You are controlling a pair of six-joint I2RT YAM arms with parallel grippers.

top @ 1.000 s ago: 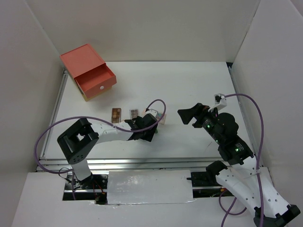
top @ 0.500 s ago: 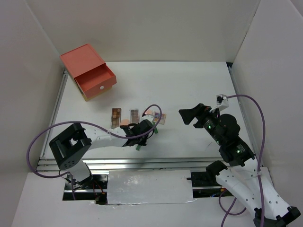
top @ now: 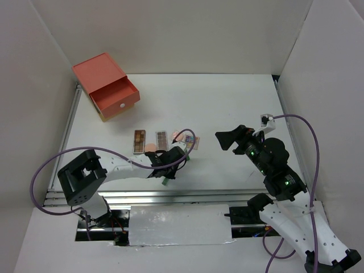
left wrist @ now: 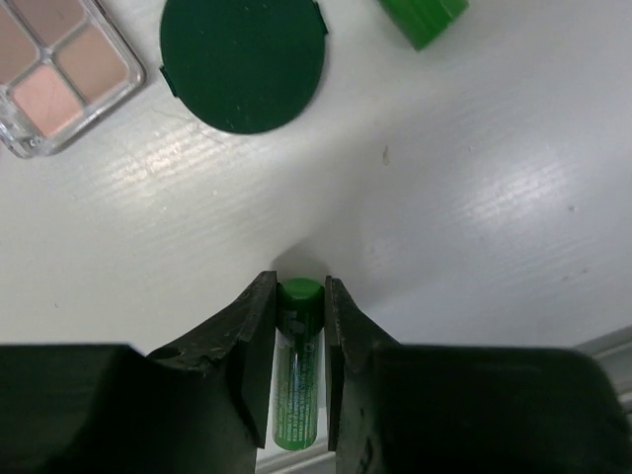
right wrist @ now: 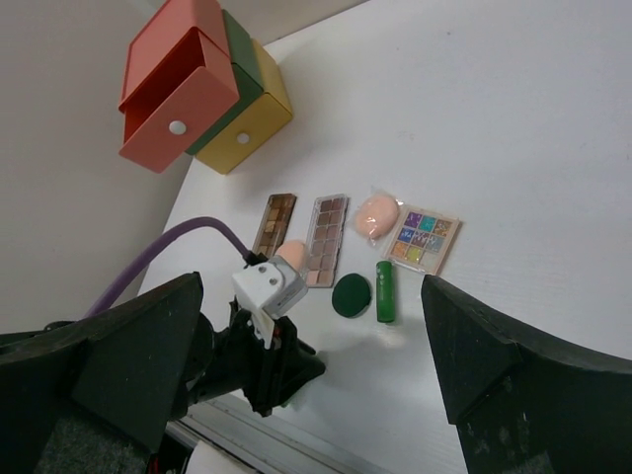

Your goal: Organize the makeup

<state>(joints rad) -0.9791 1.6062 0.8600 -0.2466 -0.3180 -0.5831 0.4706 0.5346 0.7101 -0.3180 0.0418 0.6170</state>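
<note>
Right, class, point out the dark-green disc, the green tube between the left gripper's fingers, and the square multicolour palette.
dark-green disc (left wrist: 243, 61), left wrist view, centre of its face.
green tube (left wrist: 297, 370), left wrist view, labelled body.
multicolour palette (right wrist: 423, 239), right wrist view, middle pans.

top: overhead, far | left wrist: close, downward | right wrist: high, oblique | shared: second green tube (left wrist: 243, 61)

The left wrist view's top edge cuts off a second green tube (left wrist: 420, 15), the dark-green disc (left wrist: 243, 59) and a palette (left wrist: 59, 69). The fingers (left wrist: 247, 346) cover both sides of the green tube (left wrist: 296, 365) between them. From above, the arm hides most of it.
</note>
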